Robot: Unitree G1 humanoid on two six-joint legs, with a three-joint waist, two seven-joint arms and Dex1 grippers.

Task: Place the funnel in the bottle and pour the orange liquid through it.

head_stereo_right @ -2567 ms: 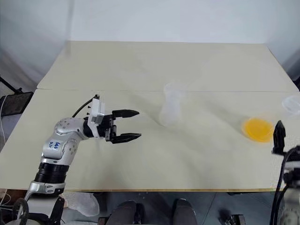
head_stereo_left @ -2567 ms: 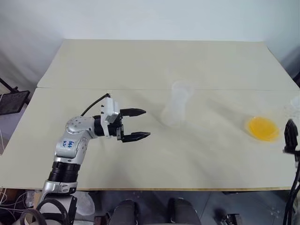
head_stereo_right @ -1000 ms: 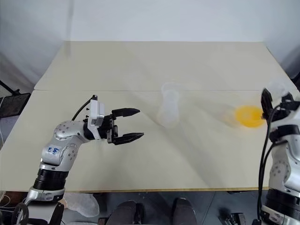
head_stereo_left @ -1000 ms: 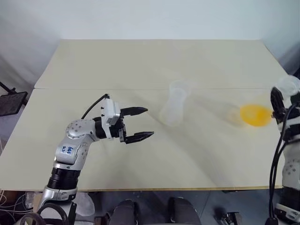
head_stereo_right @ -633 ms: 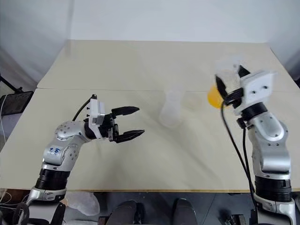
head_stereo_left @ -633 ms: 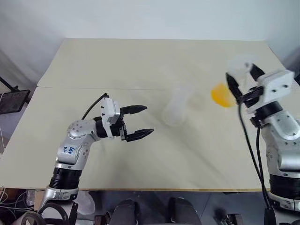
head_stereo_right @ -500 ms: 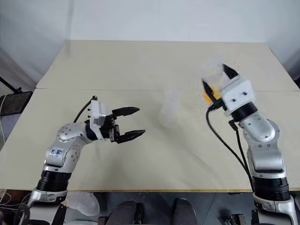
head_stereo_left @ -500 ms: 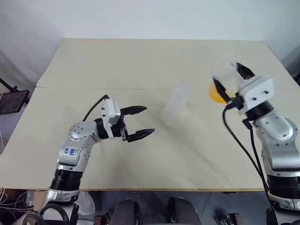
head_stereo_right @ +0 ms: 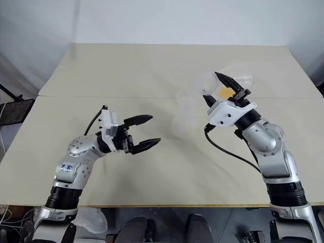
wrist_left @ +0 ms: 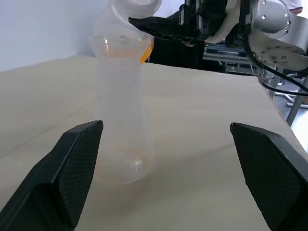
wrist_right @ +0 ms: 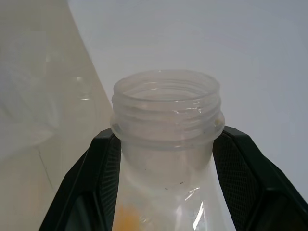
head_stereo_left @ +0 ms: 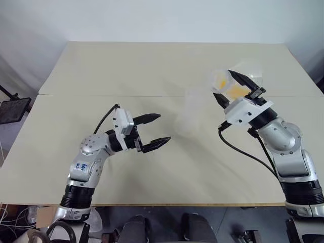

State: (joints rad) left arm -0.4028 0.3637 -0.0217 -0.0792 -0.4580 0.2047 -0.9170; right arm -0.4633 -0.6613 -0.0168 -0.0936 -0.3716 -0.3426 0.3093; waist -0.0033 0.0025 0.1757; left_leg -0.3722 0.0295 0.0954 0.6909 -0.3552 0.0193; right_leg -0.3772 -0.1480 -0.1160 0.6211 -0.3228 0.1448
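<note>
Looks like a lab or robot test bay, not a home. Two plain beige tables pushed together against a bare white wall, metal stands and cabling past the table edge.

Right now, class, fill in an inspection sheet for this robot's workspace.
Surface: beige two-board table, dry where visible.
Job's things: translucent frosted plastic bottle upright mid-table; clear plastic funnel cannot be made out; bright orange liquid inside the clear threaded-neck flask, tilted in the air beside the bottle.
Clutter: nothing seen.
Grippers: left gripper open and empty, aimed at the bottle; right gripper shut on the flask's neck.
Cables: black cable at the left wrist; black cable looping from the right wrist.
Surroundings: pale wall; black stand off the left edge.
</note>
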